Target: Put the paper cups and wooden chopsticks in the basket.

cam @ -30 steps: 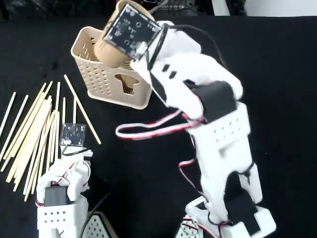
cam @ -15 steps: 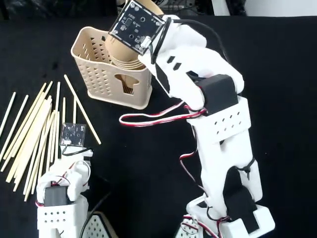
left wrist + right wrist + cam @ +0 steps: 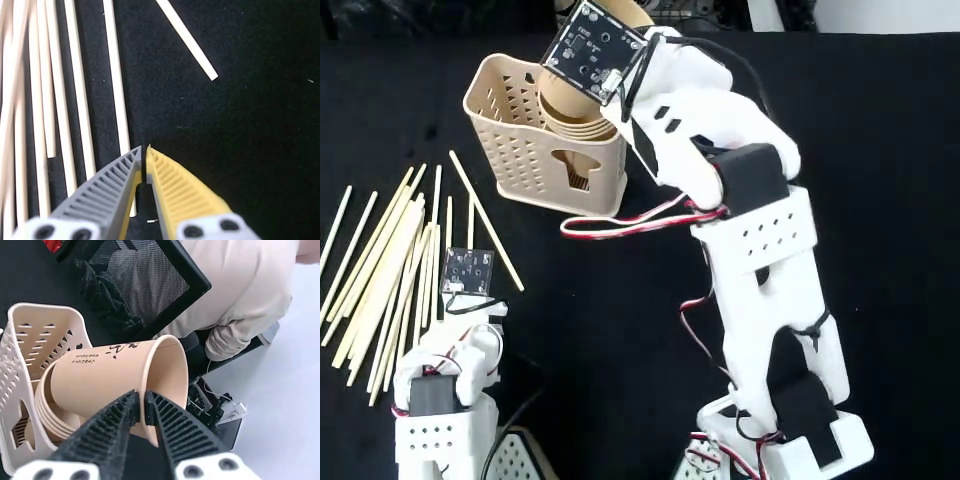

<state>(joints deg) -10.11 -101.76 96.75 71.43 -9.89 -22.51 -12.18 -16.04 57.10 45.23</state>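
Paper cup (image 3: pixel 105 377) rim pinched by right claw (image 3: pixel 142 395), seen from wrist; left claw (image 3: pixel 144 150) closed empty beside chopsticks (image 3: pixel 116 75).

basket (image 3: pixel 520 160): 1 | paper cups (image 3: pixel 100 380): nested stack, at least 3 | chopsticks (image 3: pixel 382 265): over 10 | arms (image 3: pixel 760 260): 2

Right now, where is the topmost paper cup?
In the right wrist view, the paper cup hangs tilted in the right gripper, pinched at its rim, its base nested in the stacked cups inside the basket at the far side of the table.
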